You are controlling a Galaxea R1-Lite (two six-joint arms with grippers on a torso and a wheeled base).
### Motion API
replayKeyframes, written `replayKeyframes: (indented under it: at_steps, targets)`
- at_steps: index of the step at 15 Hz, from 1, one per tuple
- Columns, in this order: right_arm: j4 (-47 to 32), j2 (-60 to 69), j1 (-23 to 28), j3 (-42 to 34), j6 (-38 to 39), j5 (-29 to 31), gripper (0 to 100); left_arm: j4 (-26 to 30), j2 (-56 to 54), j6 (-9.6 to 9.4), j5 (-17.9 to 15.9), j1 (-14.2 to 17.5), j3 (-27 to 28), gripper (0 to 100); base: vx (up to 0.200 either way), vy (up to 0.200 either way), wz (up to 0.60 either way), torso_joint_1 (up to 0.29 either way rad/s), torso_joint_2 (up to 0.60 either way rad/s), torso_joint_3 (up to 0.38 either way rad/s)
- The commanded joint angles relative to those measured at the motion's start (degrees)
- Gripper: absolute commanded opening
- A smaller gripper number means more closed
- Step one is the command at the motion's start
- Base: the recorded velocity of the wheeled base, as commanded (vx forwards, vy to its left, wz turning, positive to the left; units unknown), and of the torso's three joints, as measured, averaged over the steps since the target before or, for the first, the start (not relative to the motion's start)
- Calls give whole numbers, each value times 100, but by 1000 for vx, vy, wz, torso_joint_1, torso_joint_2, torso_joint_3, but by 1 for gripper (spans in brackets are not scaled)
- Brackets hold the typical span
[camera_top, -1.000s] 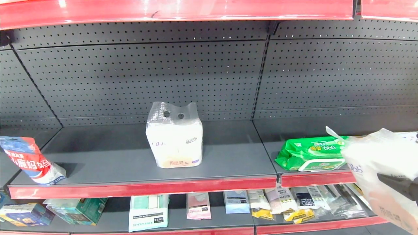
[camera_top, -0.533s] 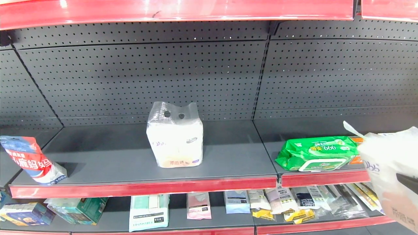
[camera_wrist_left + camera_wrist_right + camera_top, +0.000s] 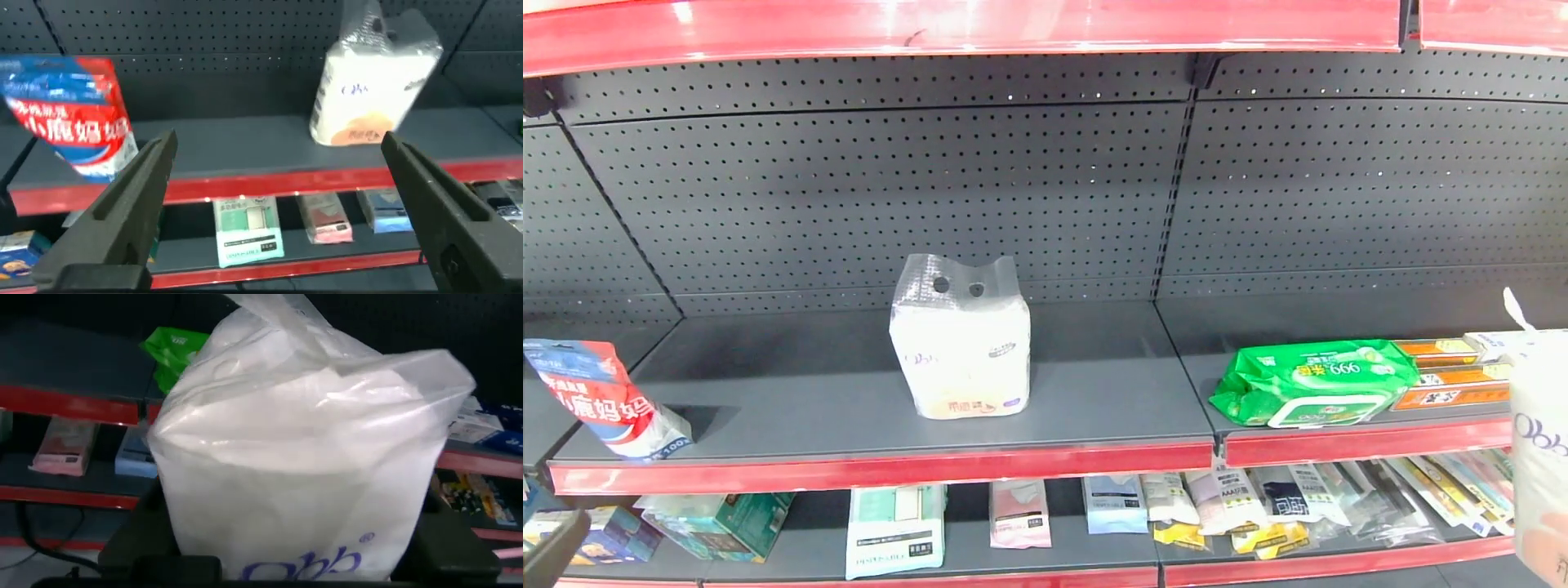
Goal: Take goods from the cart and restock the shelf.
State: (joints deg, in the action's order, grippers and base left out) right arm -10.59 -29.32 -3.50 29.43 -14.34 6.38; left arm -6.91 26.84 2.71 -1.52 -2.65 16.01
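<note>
Held pack (image 3: 302,465): white tissue in clear film, at my right, before the shelf (image 3: 882,474).
Right gripper (image 3: 290,559): clamped around it.
Left gripper (image 3: 278,143): spread wide, empty.
On shelf: one matching pack (image 3: 960,343), upright.

The grey shelf (image 3: 792,408) had a red front lip and a pegboard back (image 3: 890,188). A white tissue pack (image 3: 960,339) stood upright at its middle. At nine o'clock from it, a red-and-blue pouch (image 3: 600,400) leaned at the board's end. At three o'clock, on the neighbouring board, a green wipes pack (image 3: 1311,382) lay flat, with orange boxes (image 3: 1450,376) just beside it. At six o'clock, flat packets (image 3: 1019,514) lay on the lower shelf (image 3: 968,531).
</note>
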Motion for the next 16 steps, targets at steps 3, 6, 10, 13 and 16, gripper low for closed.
replayKeyframes:
  at_steps: [3,6,10,13,16]
  targets:
    - [-4,717,183,-130,221,162,0,-689,2765,-754,-278,194,403,100,0,0,0,0,0,0]
    - [-4,735,218,-34,194,162,0,-1102,4022,-1615,-1808,616,438,100,0,0,0,0,0,0]
    - [-30,831,218,-165,186,171,0,-2192,5990,-2925,-2968,959,860,100,0,0,0,0,0,0]
    - [-74,937,218,-227,177,180,0,-2438,6843,-2925,-3495,801,1660,100,0,0,0,0,0,0]
    - [-74,849,218,-253,-43,180,0,-2446,7608,-3092,-4137,757,2451,100,0,0,0,0,0,0]
